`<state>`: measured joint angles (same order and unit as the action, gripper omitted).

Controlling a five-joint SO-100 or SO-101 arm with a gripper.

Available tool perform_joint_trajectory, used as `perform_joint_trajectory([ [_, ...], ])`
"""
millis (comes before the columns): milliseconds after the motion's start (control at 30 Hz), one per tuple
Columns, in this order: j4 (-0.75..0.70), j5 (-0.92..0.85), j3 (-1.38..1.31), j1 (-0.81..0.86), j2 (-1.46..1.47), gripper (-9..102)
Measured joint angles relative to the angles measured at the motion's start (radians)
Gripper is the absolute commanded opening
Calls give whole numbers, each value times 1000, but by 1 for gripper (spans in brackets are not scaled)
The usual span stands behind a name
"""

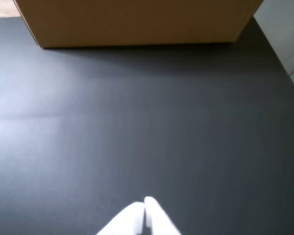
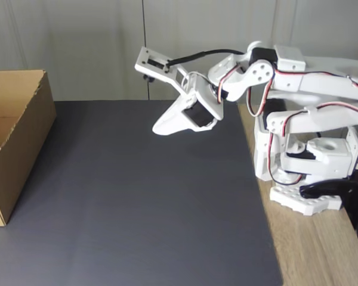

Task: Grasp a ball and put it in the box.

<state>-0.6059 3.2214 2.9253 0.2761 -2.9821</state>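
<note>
The brown cardboard box stands open-topped at the left edge of the fixed view, and its plain wall spans the top of the wrist view. My white gripper hangs in the air above the dark mat, well to the right of the box and pointing toward it. Its two fingertips meet at the bottom of the wrist view, shut with nothing between them. The ball is out of view.
A dark grey mat covers the table between the box and the arm. The arm's white base stands on a wooden strip at the right. A grey wall rises behind.
</note>
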Motion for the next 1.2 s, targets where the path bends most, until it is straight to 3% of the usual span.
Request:
perform_joint_trajectory([
  [200, -37, -3, 86, 2, -127, 0],
  [767, -43, -12, 227, 2, -143, 0],
  [1200, -314, -9, 227, -57, -144, 0],
])
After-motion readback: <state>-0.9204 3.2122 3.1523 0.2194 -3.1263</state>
